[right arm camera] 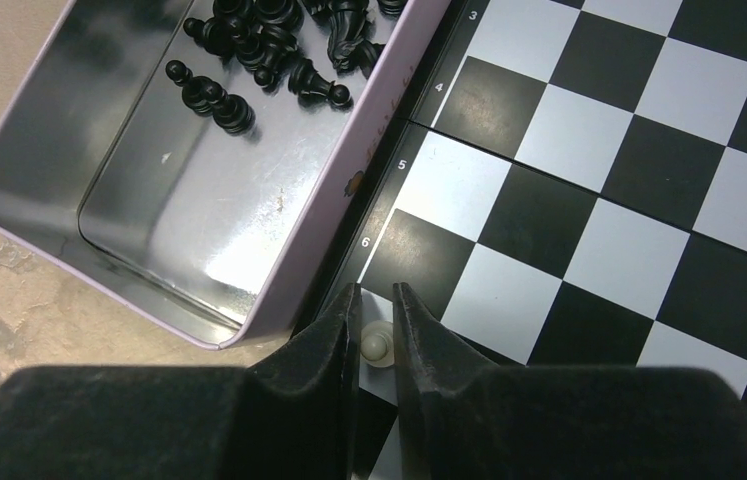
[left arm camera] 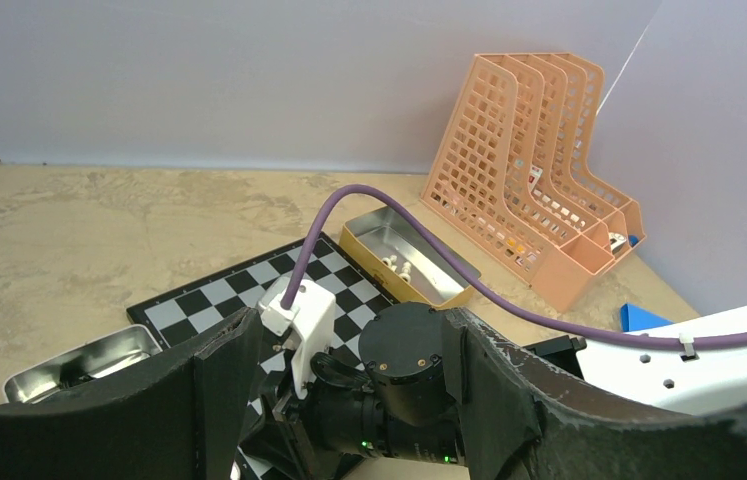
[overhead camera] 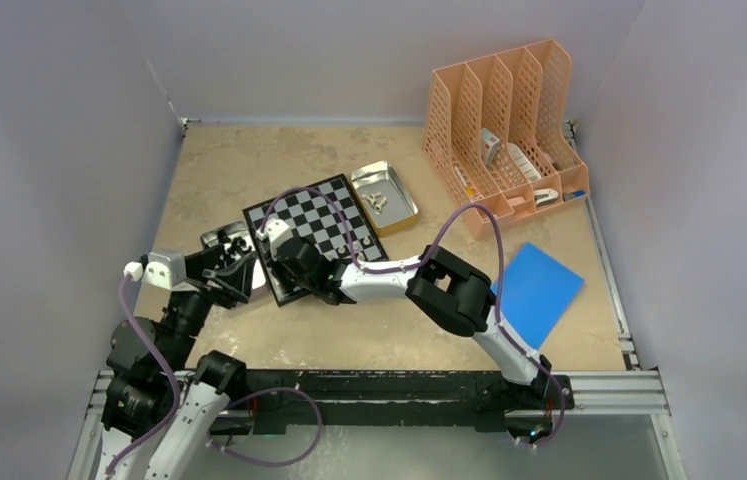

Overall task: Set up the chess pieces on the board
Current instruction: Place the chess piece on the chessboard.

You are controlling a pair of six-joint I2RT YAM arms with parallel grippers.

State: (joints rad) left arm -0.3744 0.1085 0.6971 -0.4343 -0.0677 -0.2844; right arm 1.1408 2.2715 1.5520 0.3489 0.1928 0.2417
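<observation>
Right gripper pinches 1 tiny silvery-pale pawn at the 6 o'clock edge of the flat black-and-white checked board; centre it on its square, seat it upright, then release.

In the right wrist view, the dark padded fingers of the right gripper hide the base of the small pale chess piece between them, so you cannot identify its type. The top edge cuts off several black chessmen and the far end of the shiny silver metal tray.

In the left wrist view, the left gripper shows only as blurred dark fingers. The right arm's black wrist blocks the near part of the flat black-and-white checked chessboard.

In the top view, the pale pieces in the gold-sided metal tin are too small to identify.
</observation>
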